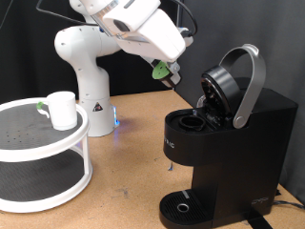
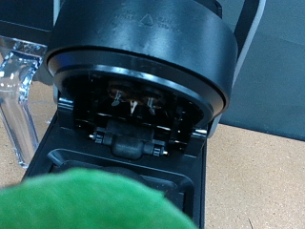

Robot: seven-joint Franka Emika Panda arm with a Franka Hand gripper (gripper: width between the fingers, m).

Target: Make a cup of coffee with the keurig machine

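Keurig machine [image 1: 229, 134]: large boxy matte-black body on a wooden desk [image 1: 124, 191] at the exterior view's right, silver-grey curved lid handle [image 1: 250, 86] raised, round brew head [image 2: 143, 57] tilted open above the pod chamber, round drip tray [image 1: 183, 208] at the base

Cup [image 1: 63, 110]: small plain white cylinder, well apart at the exterior view's left, upright on the top tier of a round white two-tier stand [image 1: 38, 153] with perforated shelves

Claw [image 1: 167, 72]: just left of the open brew head, nothing between them, closed on a small pod with a green top [image 2: 86, 200]; pod blurred in the wrist view's foreground, before the open chamber

White arm base [image 1: 86, 72] left of centre, behind and to the right of the stand
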